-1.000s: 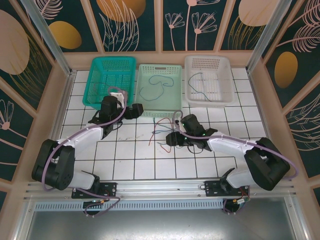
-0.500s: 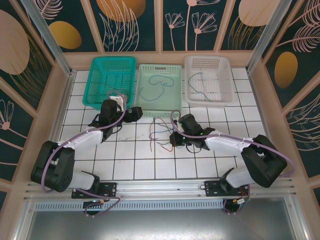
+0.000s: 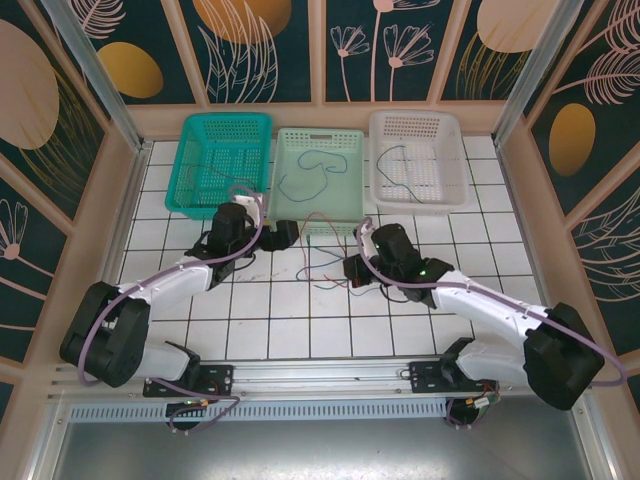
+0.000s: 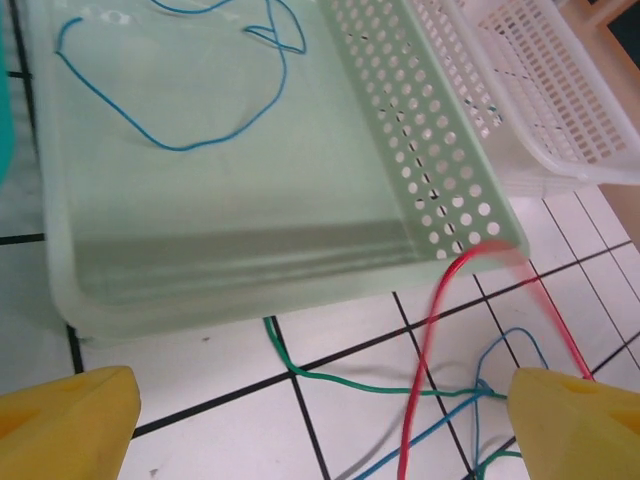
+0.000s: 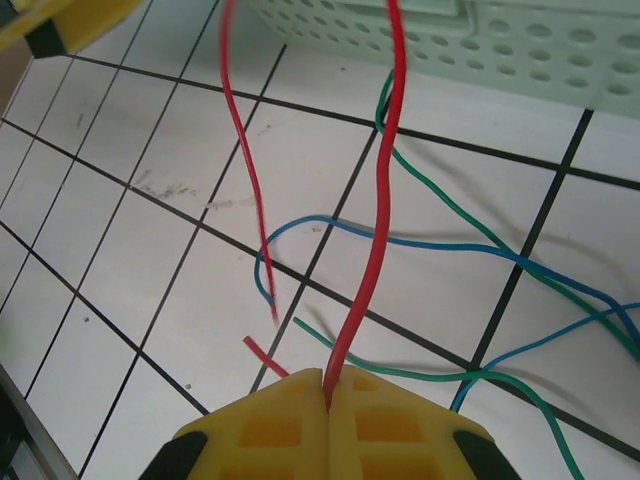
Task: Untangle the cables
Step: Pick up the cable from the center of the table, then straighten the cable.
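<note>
**Top view, centre of frame.** The loose cables (image 3: 322, 258) form a thin knot of red, green and blue strands on the white tiled table (image 3: 250, 320), just below the pale green basket (image 3: 345, 160). Your right gripper (image 3: 352, 272) sits at the knot's right edge. Your left gripper (image 3: 287, 233) sits at its upper left, beside the basket's near wall.

**Right wrist view.** Your right gripper is clenched: its yellow fingers (image 5: 270, 432) meet at bottom centre with the red cable (image 5: 372, 230) pinched between them. That cable rises straight up the frame. A second red run hangs down from the upper left and ends in a free tip just above the tiles. The blue cable (image 5: 440, 243) lies flat on the table, curving across the middle of the frame towards the right edge.

**Left wrist view.** Your left gripper is released, with its two yellow fingers at the lower corners, wide apart and holding nothing. The red cable arches up at the right, in front of the basket's corner, and one leg of it runs down to the lower-right finger; you cannot tell whether it touches. The green cable (image 4: 350, 387) trails along the tiles beneath the arch. A second blue cable (image 4: 180, 147) lies looped on the basket floor at upper left.
</note>
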`<state>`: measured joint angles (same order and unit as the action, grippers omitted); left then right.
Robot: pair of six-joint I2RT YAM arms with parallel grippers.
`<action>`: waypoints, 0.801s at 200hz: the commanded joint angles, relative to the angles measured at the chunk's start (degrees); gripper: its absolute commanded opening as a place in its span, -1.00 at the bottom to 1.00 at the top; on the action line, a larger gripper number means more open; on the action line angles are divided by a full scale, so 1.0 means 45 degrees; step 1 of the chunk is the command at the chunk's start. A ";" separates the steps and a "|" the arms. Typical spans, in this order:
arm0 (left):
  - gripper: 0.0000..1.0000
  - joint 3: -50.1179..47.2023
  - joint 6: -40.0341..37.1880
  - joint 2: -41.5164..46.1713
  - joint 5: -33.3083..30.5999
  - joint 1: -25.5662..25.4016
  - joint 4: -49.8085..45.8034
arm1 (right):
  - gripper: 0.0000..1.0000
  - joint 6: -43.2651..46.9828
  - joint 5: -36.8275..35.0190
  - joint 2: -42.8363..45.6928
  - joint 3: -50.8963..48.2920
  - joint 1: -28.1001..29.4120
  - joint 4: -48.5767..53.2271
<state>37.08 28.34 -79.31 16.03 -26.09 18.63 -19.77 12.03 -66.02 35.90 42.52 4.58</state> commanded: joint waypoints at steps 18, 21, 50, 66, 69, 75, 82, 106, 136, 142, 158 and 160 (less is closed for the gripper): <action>0.84 0.0003 0.0369 -0.0132 0.0891 -0.0111 0.1341 | -1.00 0.0565 -0.0018 0.1199 -0.0393 -0.0065 -0.0017; 0.84 -0.0012 0.0395 -0.0142 0.0947 -0.0125 0.1383 | -1.00 0.0558 -0.0027 0.1280 -0.0428 -0.0073 -0.0065; 0.81 -0.0038 0.0440 0.0001 0.1134 -0.0328 0.1770 | -1.00 0.0564 -0.0229 0.1884 -0.0662 -0.0133 -0.0459; 0.81 -0.0056 0.0562 0.0035 0.1313 -0.0532 0.2107 | -1.00 0.0537 -0.0449 0.2069 -0.0722 -0.0138 -0.0666; 0.80 -0.0074 0.0573 0.0044 0.1346 -0.0563 0.2168 | -1.00 0.0543 -0.0492 0.2101 -0.0724 -0.0139 -0.0695; 0.80 -0.0076 0.0577 0.0019 0.1421 -0.0682 0.2306 | -1.00 0.0545 -0.0571 0.2139 -0.0732 -0.0153 -0.0751; 0.80 -0.0049 0.0559 -0.0046 0.1490 -0.0779 0.2428 | -1.00 0.0544 -0.0598 0.2191 -0.0750 -0.0153 -0.0835; 0.77 0.0109 0.0612 -0.0329 0.1810 -0.1055 0.2793 | -1.00 0.0538 -0.0604 0.2354 -0.0883 -0.0153 -0.1229; 0.66 0.0216 0.0690 -0.0760 0.2043 -0.1252 0.3143 | -1.00 0.0563 -0.0590 0.2521 -0.0909 -0.0175 -0.1622; 0.63 0.0235 0.0713 -0.0858 0.2086 -0.1273 0.3197 | -1.00 0.0584 -0.0486 0.2571 -0.0898 -0.0172 -0.1667; 0.52 0.0227 0.0733 -0.1026 0.2240 -0.1293 0.3316 | -1.00 0.0662 -0.0246 0.2621 -0.0869 -0.0172 -0.1741; 0.50 0.0249 0.0734 -0.1047 0.2238 -0.1293 0.3319 | -1.00 0.0663 -0.0221 0.2630 -0.0868 -0.0172 -0.1755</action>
<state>37.08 31.18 -82.59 24.08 -31.59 30.26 -18.11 10.13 -55.66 32.18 41.98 0.10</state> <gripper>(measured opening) 0.785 0.049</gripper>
